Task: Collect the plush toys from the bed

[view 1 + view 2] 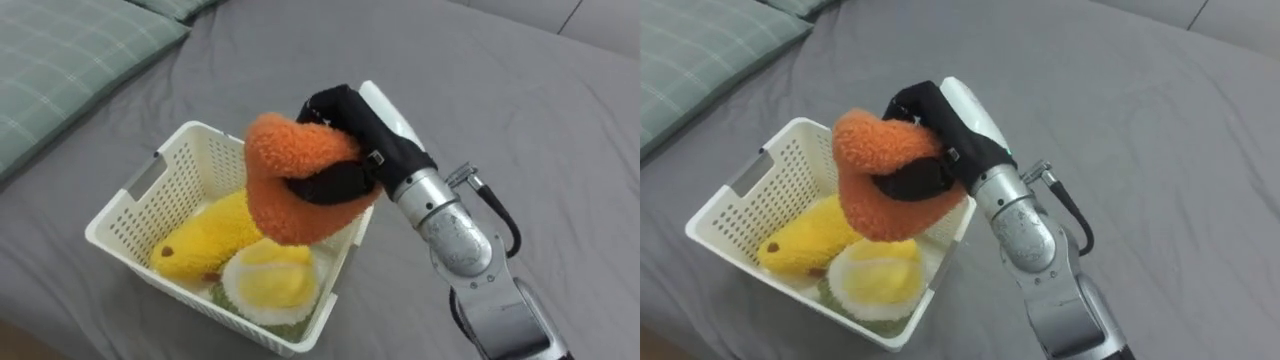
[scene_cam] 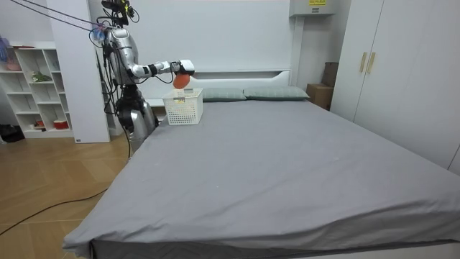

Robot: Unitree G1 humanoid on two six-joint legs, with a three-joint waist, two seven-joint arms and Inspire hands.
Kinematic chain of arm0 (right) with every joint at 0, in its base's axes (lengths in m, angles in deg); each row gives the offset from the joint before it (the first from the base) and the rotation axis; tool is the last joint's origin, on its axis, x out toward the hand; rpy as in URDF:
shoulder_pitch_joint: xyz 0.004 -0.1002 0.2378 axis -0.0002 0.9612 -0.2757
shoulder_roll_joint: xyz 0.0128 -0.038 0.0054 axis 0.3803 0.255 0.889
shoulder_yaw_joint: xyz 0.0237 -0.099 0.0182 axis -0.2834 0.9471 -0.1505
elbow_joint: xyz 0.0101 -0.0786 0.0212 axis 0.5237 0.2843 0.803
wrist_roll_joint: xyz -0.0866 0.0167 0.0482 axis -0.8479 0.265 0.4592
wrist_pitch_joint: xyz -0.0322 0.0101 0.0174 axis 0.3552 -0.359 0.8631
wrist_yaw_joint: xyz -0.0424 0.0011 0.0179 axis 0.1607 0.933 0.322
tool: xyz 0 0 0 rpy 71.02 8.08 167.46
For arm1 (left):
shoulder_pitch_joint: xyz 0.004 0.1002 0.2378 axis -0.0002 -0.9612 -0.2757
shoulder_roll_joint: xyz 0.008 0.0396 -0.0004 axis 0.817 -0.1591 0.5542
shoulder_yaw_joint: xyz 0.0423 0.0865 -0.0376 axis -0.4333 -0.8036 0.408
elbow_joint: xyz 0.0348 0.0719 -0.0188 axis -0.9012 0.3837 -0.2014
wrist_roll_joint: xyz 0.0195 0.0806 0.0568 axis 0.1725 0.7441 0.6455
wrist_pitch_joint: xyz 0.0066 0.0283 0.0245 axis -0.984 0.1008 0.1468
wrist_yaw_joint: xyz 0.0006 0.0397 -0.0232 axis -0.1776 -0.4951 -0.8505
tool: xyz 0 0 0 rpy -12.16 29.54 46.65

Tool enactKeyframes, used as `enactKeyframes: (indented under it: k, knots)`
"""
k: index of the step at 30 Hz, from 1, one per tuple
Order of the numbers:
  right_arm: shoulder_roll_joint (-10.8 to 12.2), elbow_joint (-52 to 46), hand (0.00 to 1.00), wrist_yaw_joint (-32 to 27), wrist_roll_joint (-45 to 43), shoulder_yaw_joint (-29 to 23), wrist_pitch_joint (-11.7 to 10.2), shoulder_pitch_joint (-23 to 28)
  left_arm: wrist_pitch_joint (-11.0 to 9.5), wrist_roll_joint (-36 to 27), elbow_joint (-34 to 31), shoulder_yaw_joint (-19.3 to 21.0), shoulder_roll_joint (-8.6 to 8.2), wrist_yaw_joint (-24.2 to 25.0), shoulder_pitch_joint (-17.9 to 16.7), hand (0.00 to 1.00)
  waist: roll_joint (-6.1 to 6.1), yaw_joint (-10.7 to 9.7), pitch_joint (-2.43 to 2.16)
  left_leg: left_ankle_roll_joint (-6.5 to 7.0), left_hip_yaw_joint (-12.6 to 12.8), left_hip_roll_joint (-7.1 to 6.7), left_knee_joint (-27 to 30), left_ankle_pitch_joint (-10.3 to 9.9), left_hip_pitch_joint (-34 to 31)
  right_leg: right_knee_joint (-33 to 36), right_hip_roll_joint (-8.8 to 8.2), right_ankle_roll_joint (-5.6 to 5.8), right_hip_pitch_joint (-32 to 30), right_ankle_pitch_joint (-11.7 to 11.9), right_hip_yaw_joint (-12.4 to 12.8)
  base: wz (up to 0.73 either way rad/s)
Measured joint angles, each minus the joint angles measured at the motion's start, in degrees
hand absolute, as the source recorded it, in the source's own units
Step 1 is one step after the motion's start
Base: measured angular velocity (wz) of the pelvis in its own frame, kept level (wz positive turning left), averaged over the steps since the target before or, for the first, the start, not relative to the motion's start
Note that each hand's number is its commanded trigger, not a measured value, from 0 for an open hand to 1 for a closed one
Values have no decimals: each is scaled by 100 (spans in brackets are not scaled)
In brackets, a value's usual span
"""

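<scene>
In the middle of the frame, the right hand (image 1: 350,135) is gripping a fuzzy orange plush toy (image 1: 285,160) above the white perforated plastic basket (image 1: 185,170) on the grey bed (image 1: 520,100), already holding a long yellow plush (image 1: 205,240) and a round yellow-and-white plush (image 1: 268,283), so collecting seems nearly finished.

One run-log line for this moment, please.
right hand: shut on orange toy | toy: above basket | basket: yellow toys inside

2 head eyes close above basket (image 1: 172,176); room camera far across bed (image 2: 287,165), basket shared.
</scene>
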Motion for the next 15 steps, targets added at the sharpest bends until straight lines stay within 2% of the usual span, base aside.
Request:
enactKeyframes:
  k: [6, 15]
  knots:
    - [5, 207, 0, 174, -1, 176, 37, 0, 3, -6, -9, 22, -9, 1, 19, 0, 2, 152, 12, 1, -90, -13, 37, 0, -35, 9, -13, 0, 31, 1, -75, 7]
    - [-12, 420, 0, 179, 2, 401, 39, 0, 4, -23, -20, 53, -15, 0, 9, 0, -48, 251, 20, 0, -96, -13, 25, 0, -60, 14, -13, 0, 37, 1, -79, 0]
